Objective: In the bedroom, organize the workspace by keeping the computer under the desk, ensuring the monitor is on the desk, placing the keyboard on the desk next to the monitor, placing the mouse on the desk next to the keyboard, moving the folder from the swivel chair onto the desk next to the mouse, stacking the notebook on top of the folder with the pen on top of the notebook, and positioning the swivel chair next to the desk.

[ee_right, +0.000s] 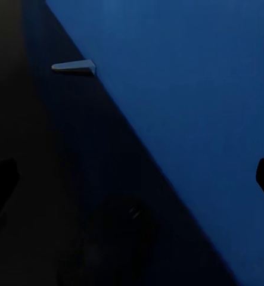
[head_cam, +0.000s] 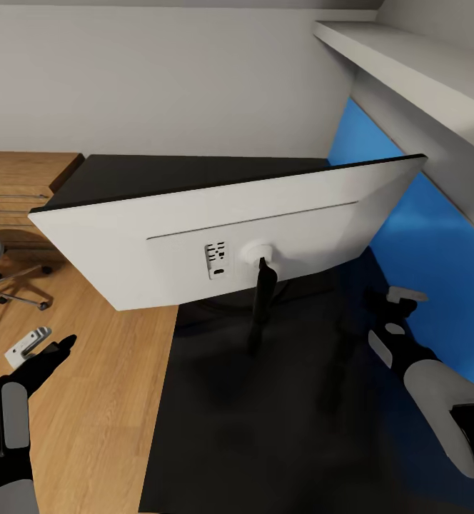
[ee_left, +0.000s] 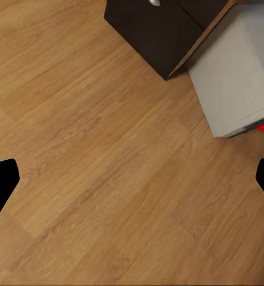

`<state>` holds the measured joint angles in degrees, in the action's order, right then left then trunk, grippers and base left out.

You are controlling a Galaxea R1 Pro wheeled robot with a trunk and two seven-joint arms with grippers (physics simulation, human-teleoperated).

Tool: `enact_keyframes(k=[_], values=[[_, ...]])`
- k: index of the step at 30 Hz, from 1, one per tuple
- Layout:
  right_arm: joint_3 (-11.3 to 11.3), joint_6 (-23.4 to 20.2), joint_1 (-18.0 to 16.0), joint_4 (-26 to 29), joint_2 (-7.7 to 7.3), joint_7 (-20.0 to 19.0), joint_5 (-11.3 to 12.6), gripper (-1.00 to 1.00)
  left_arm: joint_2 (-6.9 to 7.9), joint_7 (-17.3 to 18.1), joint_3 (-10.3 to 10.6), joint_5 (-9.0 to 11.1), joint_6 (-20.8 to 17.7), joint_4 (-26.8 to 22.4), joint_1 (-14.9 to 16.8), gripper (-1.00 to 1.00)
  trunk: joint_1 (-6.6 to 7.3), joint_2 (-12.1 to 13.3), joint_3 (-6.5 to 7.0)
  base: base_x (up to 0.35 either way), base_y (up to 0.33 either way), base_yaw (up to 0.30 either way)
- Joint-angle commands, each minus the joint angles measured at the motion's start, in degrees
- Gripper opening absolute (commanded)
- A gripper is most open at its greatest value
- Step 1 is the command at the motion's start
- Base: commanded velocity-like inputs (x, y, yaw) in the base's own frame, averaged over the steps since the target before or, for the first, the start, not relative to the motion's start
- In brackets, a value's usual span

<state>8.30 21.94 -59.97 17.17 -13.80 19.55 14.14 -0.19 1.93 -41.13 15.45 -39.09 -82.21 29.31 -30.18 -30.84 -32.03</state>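
Monitor (head_cam: 230, 228) is standing on the black bench (head_cam: 265, 428), rear facing the robot, long axis running nine to three. Right pincer (head_cam: 401, 303), nearer, is hovering open at four o'clock; left pincer (head_cam: 41, 350) is hanging open over floor.

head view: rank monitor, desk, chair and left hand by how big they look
1. Desk: partly covered by the monitor, yet still looks bigger.
2. Monitor: white back toward the camera.
3. Left hand.
4. Chair: cut off at the edge, so the last two are unsure.
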Motion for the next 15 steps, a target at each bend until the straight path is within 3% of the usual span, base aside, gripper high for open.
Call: enact_keyframes(k=[1, 15], values=[[0.49, 0.35, -0.06, -0.03, -0.03, 0.23, 0.54, 1.0, 0.0, 0.33, -0.14, 0.11, -0.36, -0.06, 0.04, 1.0, 0.0, -0.1, -0.07, 0.0, 0.0, 0.0], [0.49, 1.82, -0.06, -0.03, 0.0, 0.22, 0.54, 1.0, 0.01, 0.88, -0.24, 0.1, -0.38, -0.06, 0.04, 1.0, 0.0, -0.1, -0.07, 0.0, 0.0, 0.0]])
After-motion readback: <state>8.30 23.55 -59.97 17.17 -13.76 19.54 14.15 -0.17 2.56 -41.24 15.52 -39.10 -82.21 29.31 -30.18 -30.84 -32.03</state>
